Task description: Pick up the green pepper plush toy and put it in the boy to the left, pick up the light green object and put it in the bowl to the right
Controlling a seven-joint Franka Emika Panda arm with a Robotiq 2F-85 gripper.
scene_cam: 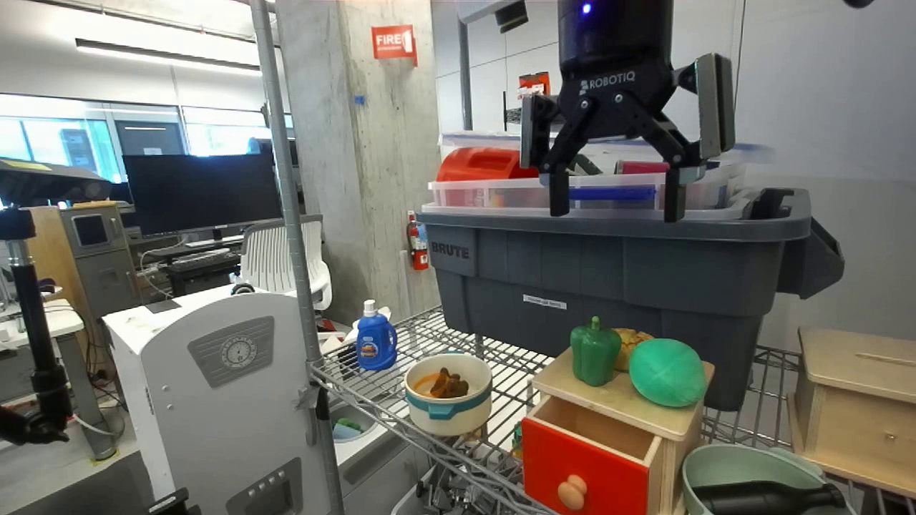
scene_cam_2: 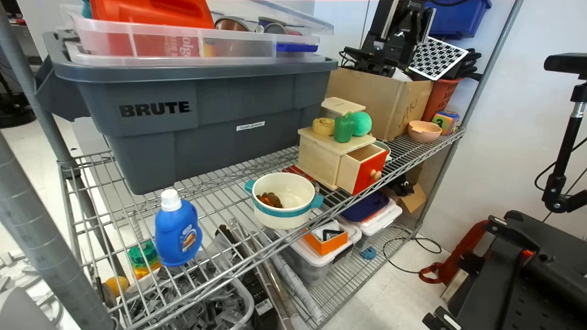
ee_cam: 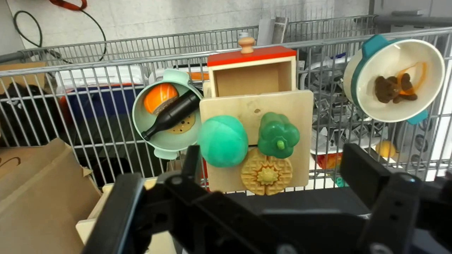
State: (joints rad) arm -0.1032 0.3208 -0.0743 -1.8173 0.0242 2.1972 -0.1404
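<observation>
The green pepper plush toy stands upright, stem up, on a small wooden drawer box. Right beside it on that top rests the rounded light green object, seen also in the wrist view. The bowl to the right, pale grey-green, sits against the box and holds a black bottle, an orange piece and a cookie. The left-hand bowl is white with a teal band; a brown bear figure lies inside. High above the box, my gripper is open with nothing between its fingers.
A waffle toy touches the pepper's side of the box top. The box's red-fronted drawer is pulled out. Behind looms a large grey bin. A blue detergent bottle stands on the wire shelf, and another wooden box at the right.
</observation>
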